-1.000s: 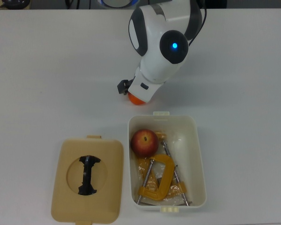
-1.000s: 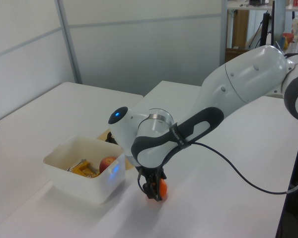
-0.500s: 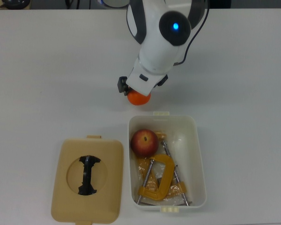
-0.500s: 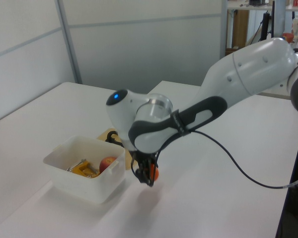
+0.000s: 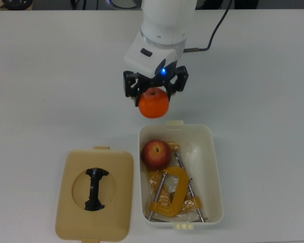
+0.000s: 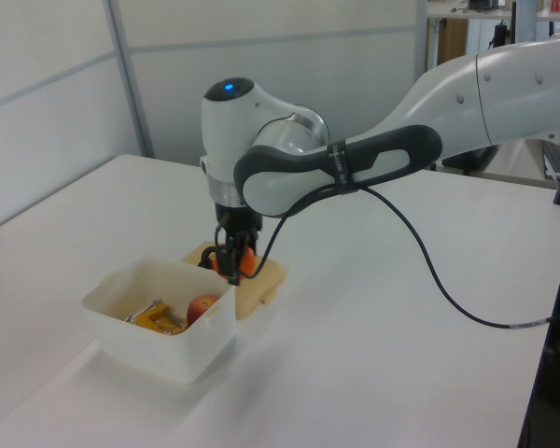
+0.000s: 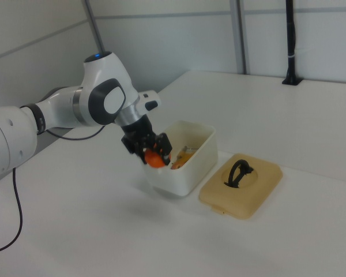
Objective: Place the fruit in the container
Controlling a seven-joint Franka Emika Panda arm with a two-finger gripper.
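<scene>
In the top view, going left to right, the tan lid (image 5: 93,195) with its black handle (image 5: 95,189) lay flat on the white table (image 5: 45,76), just beside the cream container (image 5: 214,162). From the container's centre, the red apple (image 5: 156,154) sat inside at about ten o'clock, with the yellow C-clamps (image 5: 169,195) filling the six o'clock end. The gripper (image 5: 155,92) hung at roughly eleven o'clock, just outside the rim near the beige latch tab (image 5: 174,122), its jaws clamped on the orange mandarin (image 5: 154,103) (which was lifted off the table, as the left view shows (image 6: 246,260)). In the right view the mandarin (image 7: 155,158) hung against the container's near wall (image 7: 179,173).
</scene>
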